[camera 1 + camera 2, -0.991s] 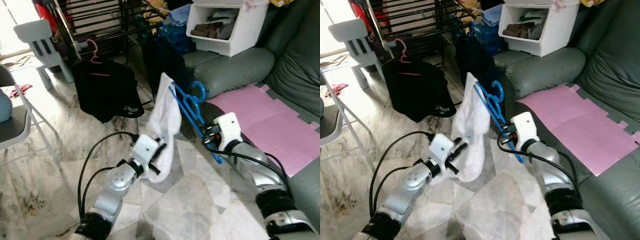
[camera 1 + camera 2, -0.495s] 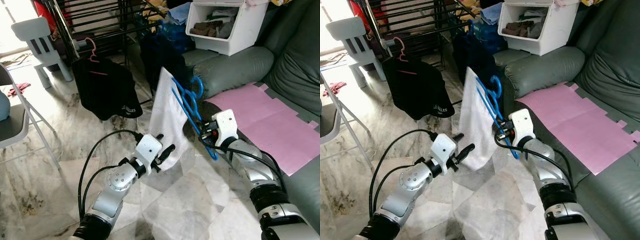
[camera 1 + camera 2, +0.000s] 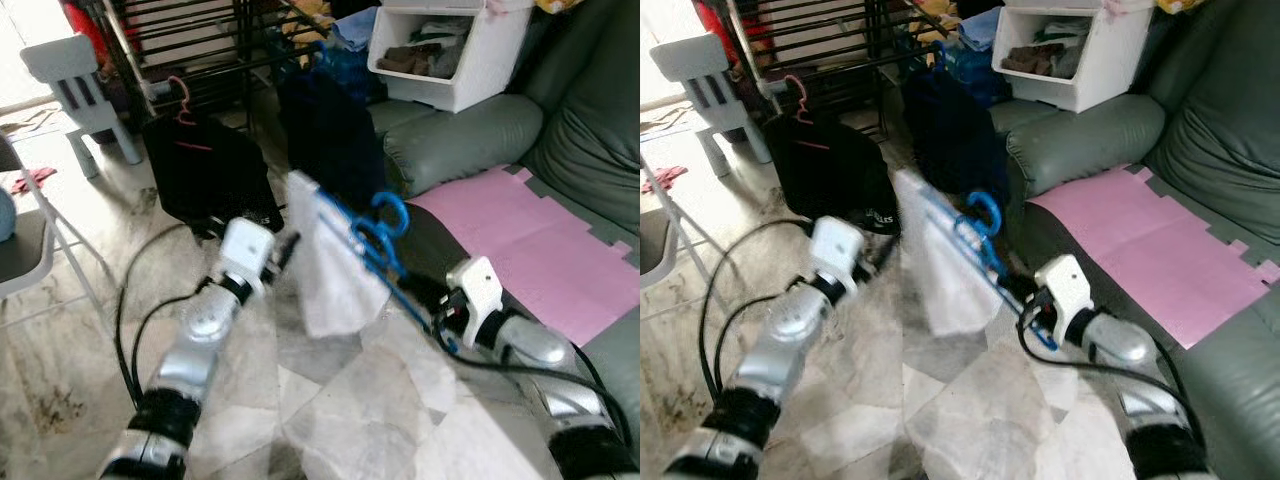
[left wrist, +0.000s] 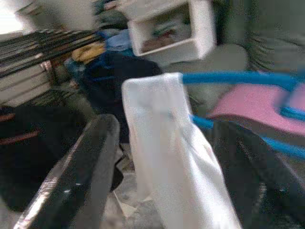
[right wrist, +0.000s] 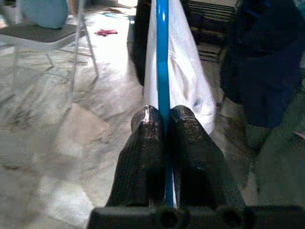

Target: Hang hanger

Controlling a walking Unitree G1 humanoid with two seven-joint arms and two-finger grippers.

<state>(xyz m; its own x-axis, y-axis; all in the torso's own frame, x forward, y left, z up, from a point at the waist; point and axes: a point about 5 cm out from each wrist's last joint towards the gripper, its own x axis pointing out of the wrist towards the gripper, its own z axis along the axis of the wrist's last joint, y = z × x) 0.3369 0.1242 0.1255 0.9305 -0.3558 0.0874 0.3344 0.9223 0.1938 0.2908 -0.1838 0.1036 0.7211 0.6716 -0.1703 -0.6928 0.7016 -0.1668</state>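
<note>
Holding tight, the right tool [image 5: 162,119] has its two black fingers pressed together on the thin blue plastic hanger [image 3: 372,240]. The hanger's bar runs up and away from this tool, out over the floor. Its curled hook [image 3: 392,212] sticks up past the middle of the bar.

A white cloth [image 3: 330,265] is draped over the far end of the hanger. It hangs down limp, out in front of the right tool.

The left tool [image 3: 283,250] is raised just beside the white cloth, on the side away from the right tool. Its two black fingers [image 4: 83,176] are spread wide apart and grip nothing. From this tool's own camera the cloth [image 4: 174,157] hangs in the gap between the fingers, a little way ahead of them. I cannot tell if it touches them.

Past the left tool, a black shirt [image 3: 210,175] hangs on a pink hanger [image 3: 185,100] from a dark metal drying rack [image 3: 190,45]. Another dark blue piece of clothing [image 3: 330,140] hangs beyond the white cloth.

A grey-green sofa [image 3: 470,140] sits past the right tool and to its outer side. A pink foam mat [image 3: 520,250] lies on the seat, and a white plastic box [image 3: 460,50] full of clothes rests on the sofa's arm.

A small white child's chair [image 3: 75,80] stands far off beyond the left tool. The floor [image 3: 60,360] is pale marble. Its pale slabs [image 3: 400,400] lie below the two arms.
</note>
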